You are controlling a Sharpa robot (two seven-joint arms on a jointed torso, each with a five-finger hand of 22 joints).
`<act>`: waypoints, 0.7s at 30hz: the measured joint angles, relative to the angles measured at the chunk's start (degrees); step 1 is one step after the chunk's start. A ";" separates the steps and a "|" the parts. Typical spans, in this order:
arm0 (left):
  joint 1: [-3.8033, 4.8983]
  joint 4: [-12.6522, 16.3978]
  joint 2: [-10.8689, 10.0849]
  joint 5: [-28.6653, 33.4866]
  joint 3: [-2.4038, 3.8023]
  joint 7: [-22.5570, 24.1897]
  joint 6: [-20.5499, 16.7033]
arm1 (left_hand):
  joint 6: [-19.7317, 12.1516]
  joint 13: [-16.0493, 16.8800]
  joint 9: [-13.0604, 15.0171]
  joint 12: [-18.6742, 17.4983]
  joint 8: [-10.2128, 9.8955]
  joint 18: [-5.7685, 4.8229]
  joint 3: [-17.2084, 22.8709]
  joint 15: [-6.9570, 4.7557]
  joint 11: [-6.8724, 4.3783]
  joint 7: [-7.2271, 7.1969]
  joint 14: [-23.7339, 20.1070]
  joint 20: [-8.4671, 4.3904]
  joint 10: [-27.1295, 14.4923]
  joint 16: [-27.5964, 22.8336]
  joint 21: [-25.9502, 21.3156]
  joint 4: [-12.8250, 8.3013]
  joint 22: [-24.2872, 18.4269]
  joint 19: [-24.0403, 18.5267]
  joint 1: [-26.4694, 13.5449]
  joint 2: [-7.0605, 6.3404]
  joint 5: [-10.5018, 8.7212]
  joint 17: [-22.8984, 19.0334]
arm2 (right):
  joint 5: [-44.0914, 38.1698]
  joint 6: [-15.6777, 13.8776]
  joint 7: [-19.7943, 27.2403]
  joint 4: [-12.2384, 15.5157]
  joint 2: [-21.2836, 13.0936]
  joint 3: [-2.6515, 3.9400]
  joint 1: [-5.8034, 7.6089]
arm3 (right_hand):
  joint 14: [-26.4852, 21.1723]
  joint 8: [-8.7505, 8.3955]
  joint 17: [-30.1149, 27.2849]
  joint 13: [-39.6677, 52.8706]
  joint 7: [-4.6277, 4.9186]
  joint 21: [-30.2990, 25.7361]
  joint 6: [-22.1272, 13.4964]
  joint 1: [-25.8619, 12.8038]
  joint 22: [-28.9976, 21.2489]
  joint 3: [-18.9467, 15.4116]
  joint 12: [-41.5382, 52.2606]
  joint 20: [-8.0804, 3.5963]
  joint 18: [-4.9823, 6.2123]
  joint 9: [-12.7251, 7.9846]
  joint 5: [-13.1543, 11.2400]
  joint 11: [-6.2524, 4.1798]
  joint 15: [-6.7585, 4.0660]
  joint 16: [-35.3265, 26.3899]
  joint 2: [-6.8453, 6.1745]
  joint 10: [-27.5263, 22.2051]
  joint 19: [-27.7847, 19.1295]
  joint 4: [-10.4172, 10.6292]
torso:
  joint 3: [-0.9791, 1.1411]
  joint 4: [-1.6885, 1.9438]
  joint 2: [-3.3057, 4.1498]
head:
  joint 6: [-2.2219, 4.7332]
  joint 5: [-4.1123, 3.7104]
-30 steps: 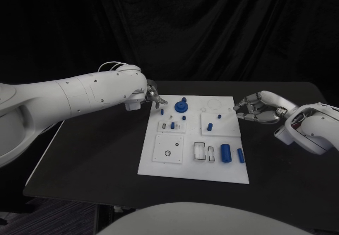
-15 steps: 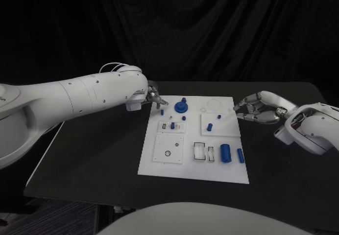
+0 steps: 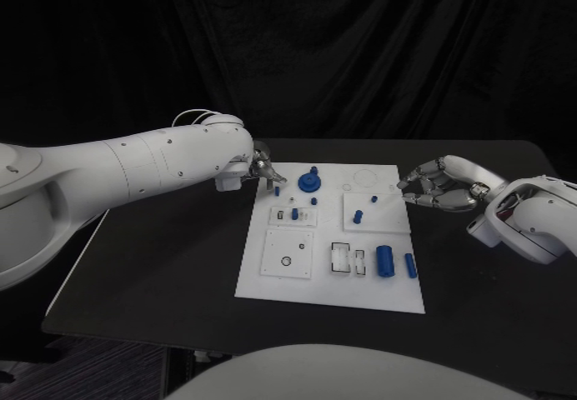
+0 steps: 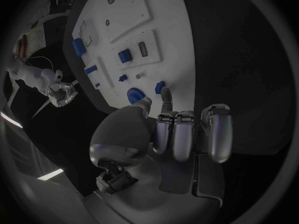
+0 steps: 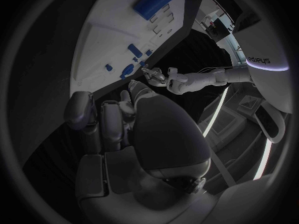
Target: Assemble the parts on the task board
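The task board (image 3: 277,279) lies at the centre of the tabletop (image 3: 157,258). The parts (image 3: 385,259) stand on the board. The left hand (image 3: 260,169) is at its far left corner; the right hand (image 3: 435,185) is beside its right edge.

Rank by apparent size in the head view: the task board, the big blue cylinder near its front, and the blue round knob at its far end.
1. task board
2. big blue cylinder
3. blue round knob, though it lies farther from the camera, so this gap is unsure.

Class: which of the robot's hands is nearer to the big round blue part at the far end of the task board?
Left. The left hand hovers just beside the round blue part, at the task board's far-left corner. The right hand hangs off the board's right edge, farther away.
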 measured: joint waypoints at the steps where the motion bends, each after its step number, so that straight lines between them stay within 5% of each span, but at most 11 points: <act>1: -0.06 -0.02 0.02 0.00 0.00 0.00 0.08 | 0.00 0.00 0.00 0.00 0.00 0.00 0.09 0.00 0.08 0.00 0.00 0.03 -0.07 0.00 0.00 -0.09 0.00 -0.03 0.00 0.00 0.00 0.00 | 0.00 0.02 -0.01 0.00 0.00 0.00 0.00 | 0.00 0.00 0.00 0.00 0.00 0.00 0.00 0.00 0.00 0.00 0.00 0.00 0.00 0.00 0.00 0.00 0.00 0.00 0.00 0.00 0.00 0.00 | 0.00 0.00 0.01 | 0.00 0.00; 21: -0.62 -0.58 0.42 -0.01 0.00 0.26 0.91 | -0.71 0.00 -0.12 0.00 -0.77 -0.01 -0.01 0.21 0.27 0.29 0.21 0.04 0.12 0.00 -0.74 -0.30 0.00 -0.86 0.22 0.23 0.26 0.00 | 0.00 0.43 -0.29 0.06 -0.02 0.00 0.00 | 0.00 0.00 -0.09 -0.24 0.00 0.00 0.00 0.00 -0.01 0.00 0.00 0.00 0.00 -0.04 0.41 0.00 0.00 -0.23 0.00 0.00 0.00 0.00 | -0.03 0.04 0.14 | 0.00 0.23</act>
